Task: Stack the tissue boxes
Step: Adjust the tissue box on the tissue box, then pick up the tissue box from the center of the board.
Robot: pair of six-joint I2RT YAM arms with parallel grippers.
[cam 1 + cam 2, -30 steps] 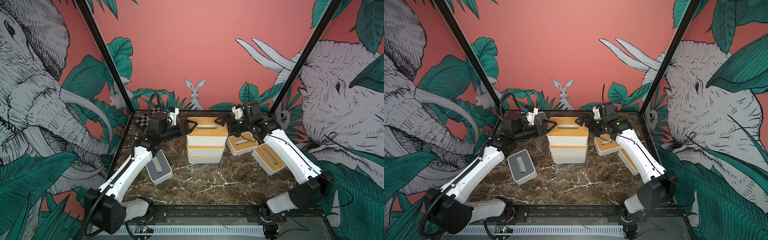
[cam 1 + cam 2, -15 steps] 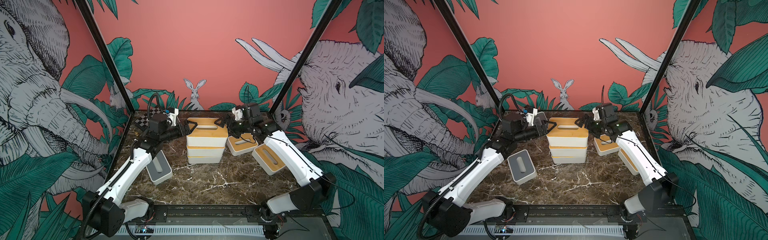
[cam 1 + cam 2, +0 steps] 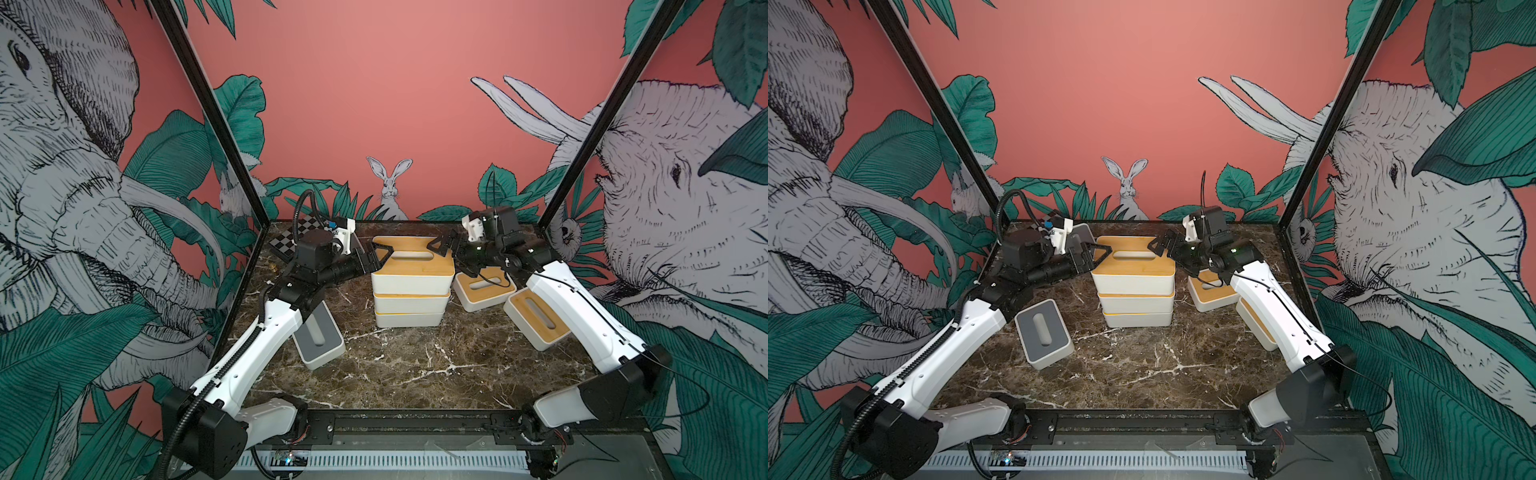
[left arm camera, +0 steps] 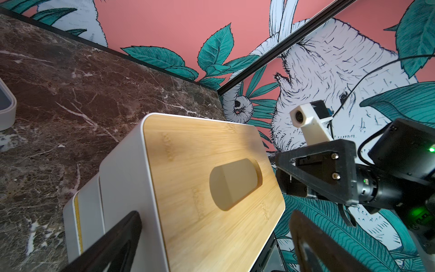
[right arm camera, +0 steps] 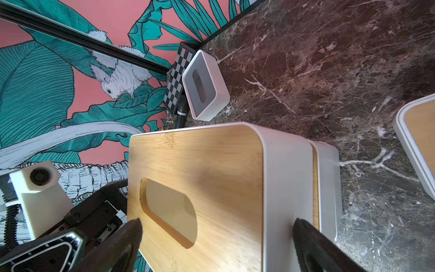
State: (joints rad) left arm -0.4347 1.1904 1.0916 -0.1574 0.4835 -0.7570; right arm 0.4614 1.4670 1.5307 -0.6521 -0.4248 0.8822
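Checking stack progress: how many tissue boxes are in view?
7. Three in the centre stack, two bamboo-lidded loose on its right, one grey by the left arm, one grey at the back beside the checkerboard. None apparently hidden.

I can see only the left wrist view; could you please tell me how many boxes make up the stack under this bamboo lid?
Observer: In a top view the stack is three boxes high, counting the bamboo-lidded top box.
Operator: Thank you. What lies unstacked on the right side?
Observer: Two: a bamboo-lidded box close beside the stack, and a second bamboo-lidded box partly hidden by the right arm.
Operator: And on the left side?
Observer: A grey-lidded box lies on the table nearer the front, partly hidden by the left arm.
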